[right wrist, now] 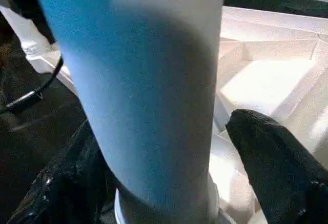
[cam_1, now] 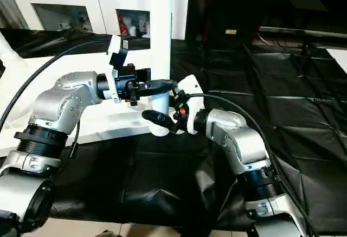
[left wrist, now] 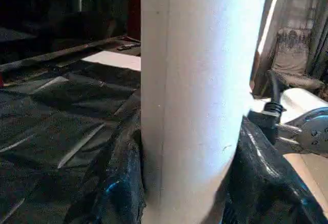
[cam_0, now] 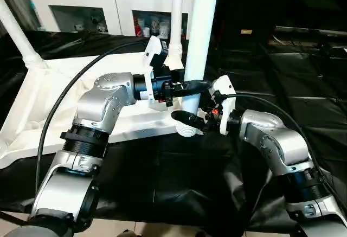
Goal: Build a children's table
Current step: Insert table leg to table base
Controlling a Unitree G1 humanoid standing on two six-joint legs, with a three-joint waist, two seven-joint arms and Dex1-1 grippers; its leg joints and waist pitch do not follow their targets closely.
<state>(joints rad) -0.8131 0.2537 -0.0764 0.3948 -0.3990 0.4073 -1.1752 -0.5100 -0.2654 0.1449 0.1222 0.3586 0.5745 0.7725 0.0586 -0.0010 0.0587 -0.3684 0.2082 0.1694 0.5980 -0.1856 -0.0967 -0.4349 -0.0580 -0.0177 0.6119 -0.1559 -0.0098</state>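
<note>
The white tabletop (cam_0: 49,101) lies underside up. At its near corner socket a leg (cam_0: 201,42) stands upright. The left gripper (cam_0: 187,87) clasps the leg; below it, the right gripper (cam_0: 191,119) stands loosely around the leg. The leg looks light, stiff, smooth plastic; grip low, near the socket. No readable writing.

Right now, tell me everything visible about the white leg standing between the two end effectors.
The leg is a smooth, all-white plastic tube, upright and running out of the top of the head views. Its lower end sits in the ribbed corner socket at the near right corner of the upturned tabletop. The left end effector is clamped around it higher up, above the right one. The right end effector brackets its base, with a visible gap at one finger. Two more legs already stand in other corners.
</note>
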